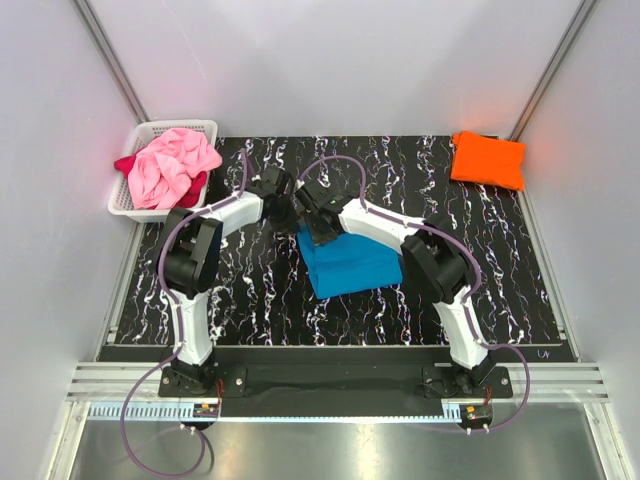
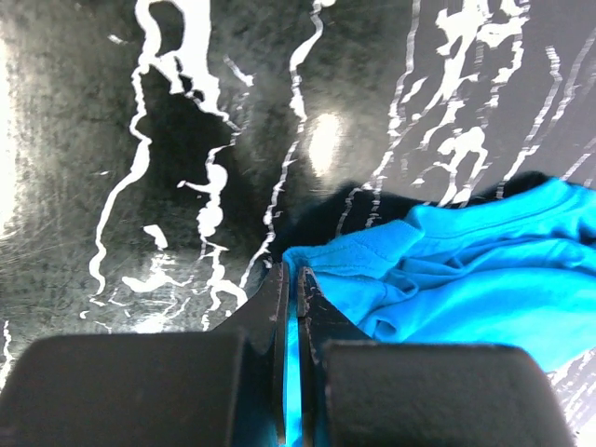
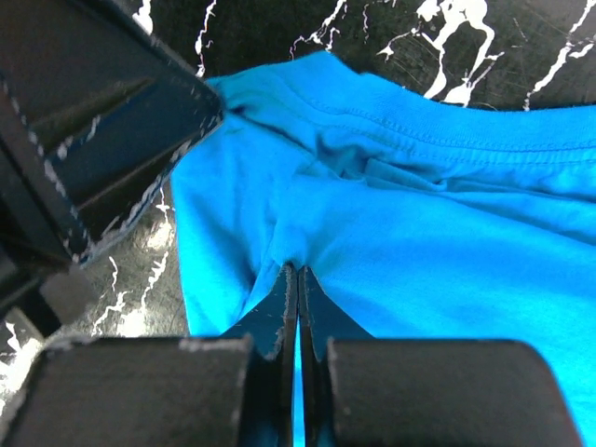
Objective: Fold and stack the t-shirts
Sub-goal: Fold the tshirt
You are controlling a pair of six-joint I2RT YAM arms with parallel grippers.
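Both the left hand (image 2: 291, 276) and right hand (image 3: 298, 273) pinch the turquoise t-shirt (image 1: 352, 266), its long axis running left-right.

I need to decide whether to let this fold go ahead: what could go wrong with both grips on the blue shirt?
1. The left fingers pinch only the very corner of the turquoise t-shirt, so it may slip out when lifted.
2. The right fingers grip close beside the left ones, so the two wrists could collide as they move.
3. The cloth lies in bunched layers there, so either pinch may hold just one layer and the fold could fall open.
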